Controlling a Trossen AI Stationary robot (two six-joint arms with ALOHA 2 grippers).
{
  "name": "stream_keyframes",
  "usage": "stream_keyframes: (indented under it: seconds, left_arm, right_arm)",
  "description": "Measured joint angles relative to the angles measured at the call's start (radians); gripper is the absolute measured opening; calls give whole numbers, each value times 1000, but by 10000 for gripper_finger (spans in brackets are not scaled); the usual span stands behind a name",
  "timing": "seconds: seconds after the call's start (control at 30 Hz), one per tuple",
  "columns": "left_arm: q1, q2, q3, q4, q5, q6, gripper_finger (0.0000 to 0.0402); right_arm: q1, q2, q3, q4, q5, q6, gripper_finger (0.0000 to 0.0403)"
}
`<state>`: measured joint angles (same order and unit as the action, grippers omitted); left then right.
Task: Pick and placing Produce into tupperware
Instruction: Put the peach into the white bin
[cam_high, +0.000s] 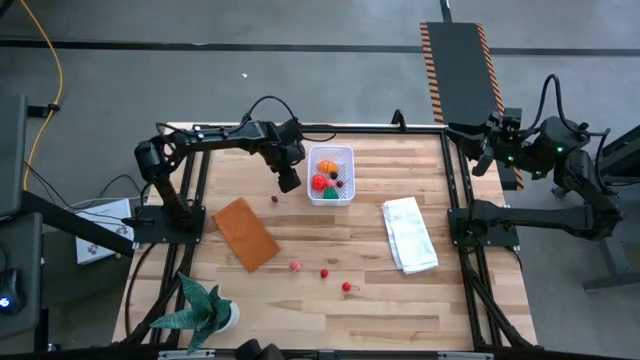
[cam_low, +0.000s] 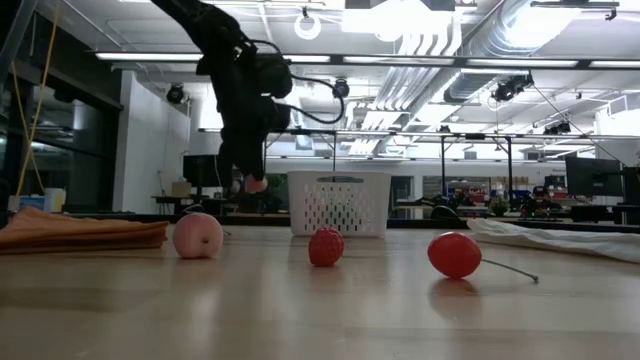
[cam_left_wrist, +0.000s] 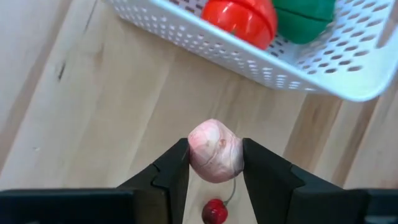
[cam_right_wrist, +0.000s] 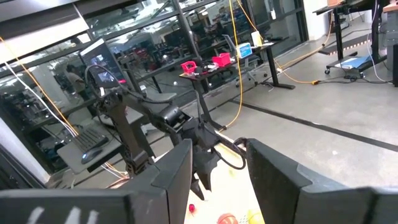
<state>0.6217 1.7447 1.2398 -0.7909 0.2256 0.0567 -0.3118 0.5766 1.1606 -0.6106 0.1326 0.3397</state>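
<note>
The small pale-pink rounded toy fruit (cam_left_wrist: 214, 151) is pinched between the two dark fingers (cam_left_wrist: 171, 174) of the left gripper (cam_left_wrist: 214, 163), lifted clear of the wooden bench (cam_high: 330, 310) and just off the left wall of the white perforated rectangular plastic tub (cam_high: 345, 154), which stands near the bench's far edge. It looks light, hard and smooth — a rounded shape that could squirt out of flat pads if squeezed off-centre, so holding it across its widest middle, as the fingers appear to do, seems the safest grip. Directly beneath it on the wood lies a tiny red cherry with a thin stem (cam_left_wrist: 215, 211); that one would probably roll easily and is best taken by the ball, not the stem. Inside the tub already sit a red tomato-like ball (cam_left_wrist: 244, 18), a green piece (cam_left_wrist: 305, 12) and an orange piece (cam_high: 327, 167). Toward the bench's near edge three more pieces wait: a pink peach-like ball (cam_low: 197, 236), a red strawberry-like berry (cam_low: 325, 246) and a red cherry with a stem (cam_low: 455, 254). A flat orange-brown rectangle (cam_high: 245, 233) lies at the left side, a folded white cloth (cam_high: 409, 234) at the right, a green spiky plant (cam_high: 203, 310) at the near-left corner. The right gripper (cam_right_wrist: 216, 171) waits beyond the bench's far-right corner, its fingers parted and holding nothing.
</note>
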Motion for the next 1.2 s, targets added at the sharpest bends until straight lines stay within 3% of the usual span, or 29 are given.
stream_keyframes:
  seconds: [0.47,1.2]
  left_arm:
    - [0,0,194,-244,3,59,127]
    - [0,0,550,-483,-1,95,127]
  right_arm:
    - [0,0,0,0,0,-4,144]
    - [0,0,0,0,0,-4,144]
